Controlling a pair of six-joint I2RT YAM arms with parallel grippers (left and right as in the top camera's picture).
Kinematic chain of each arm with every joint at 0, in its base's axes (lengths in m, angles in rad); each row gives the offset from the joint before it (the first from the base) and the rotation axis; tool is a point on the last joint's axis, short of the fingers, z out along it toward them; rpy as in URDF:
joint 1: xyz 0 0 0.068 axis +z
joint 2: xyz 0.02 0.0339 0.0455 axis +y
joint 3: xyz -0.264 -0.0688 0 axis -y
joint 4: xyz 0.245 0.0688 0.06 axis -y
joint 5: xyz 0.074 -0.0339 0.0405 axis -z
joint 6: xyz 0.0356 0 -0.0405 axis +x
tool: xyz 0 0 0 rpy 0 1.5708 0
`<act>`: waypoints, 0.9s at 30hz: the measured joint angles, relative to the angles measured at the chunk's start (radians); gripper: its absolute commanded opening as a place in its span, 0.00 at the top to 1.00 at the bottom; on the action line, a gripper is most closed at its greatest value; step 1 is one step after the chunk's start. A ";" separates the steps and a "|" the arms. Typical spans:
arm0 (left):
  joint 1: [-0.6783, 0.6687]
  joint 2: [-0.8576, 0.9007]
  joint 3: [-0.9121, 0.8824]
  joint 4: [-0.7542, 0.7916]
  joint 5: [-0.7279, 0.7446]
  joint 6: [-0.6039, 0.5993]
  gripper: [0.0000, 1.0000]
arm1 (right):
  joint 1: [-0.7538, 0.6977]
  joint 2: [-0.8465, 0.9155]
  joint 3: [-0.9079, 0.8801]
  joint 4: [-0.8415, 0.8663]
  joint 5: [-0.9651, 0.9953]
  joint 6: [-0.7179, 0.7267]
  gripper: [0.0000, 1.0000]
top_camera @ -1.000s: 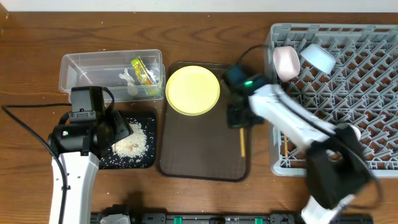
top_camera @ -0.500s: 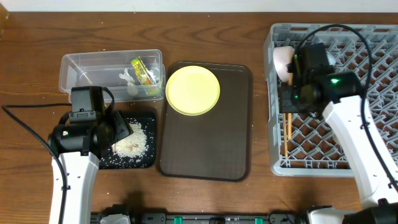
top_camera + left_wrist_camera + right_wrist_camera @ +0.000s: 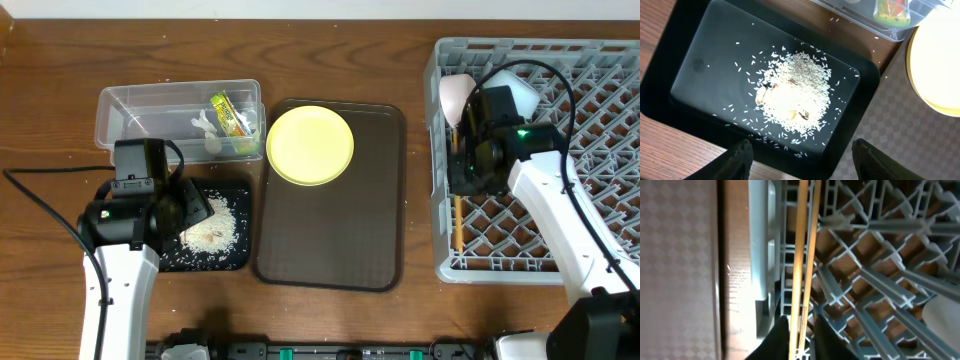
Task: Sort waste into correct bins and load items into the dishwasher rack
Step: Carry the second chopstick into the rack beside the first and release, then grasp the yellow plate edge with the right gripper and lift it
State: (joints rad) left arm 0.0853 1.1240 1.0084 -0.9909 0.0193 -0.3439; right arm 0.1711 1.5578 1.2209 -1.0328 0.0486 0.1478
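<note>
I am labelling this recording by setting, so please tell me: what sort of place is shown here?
Probably a robot test bench staged as a dish-clearing station, not a real kitchen: a wooden table, a grey dishwasher rack, and a clear tub and black tray for waste.

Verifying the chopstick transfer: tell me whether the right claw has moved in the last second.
Yes. The right claw, shut on one chopstick, went rightward from over the brown tray to the rack's left edge.
</note>
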 measured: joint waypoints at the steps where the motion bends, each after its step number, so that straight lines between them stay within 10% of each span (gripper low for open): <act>1: 0.000 0.000 0.000 0.000 0.000 0.000 0.33 | 0.000 0.000 0.000 0.001 0.000 0.000 0.80; 27: 0.000 0.000 0.000 0.000 0.000 0.000 0.33 | 0.248 0.050 0.062 0.569 -0.175 0.052 0.51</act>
State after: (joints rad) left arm 0.0853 1.1240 1.0084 -0.9909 0.0193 -0.3439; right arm 0.4187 1.6081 1.2827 -0.4641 -0.1268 0.2001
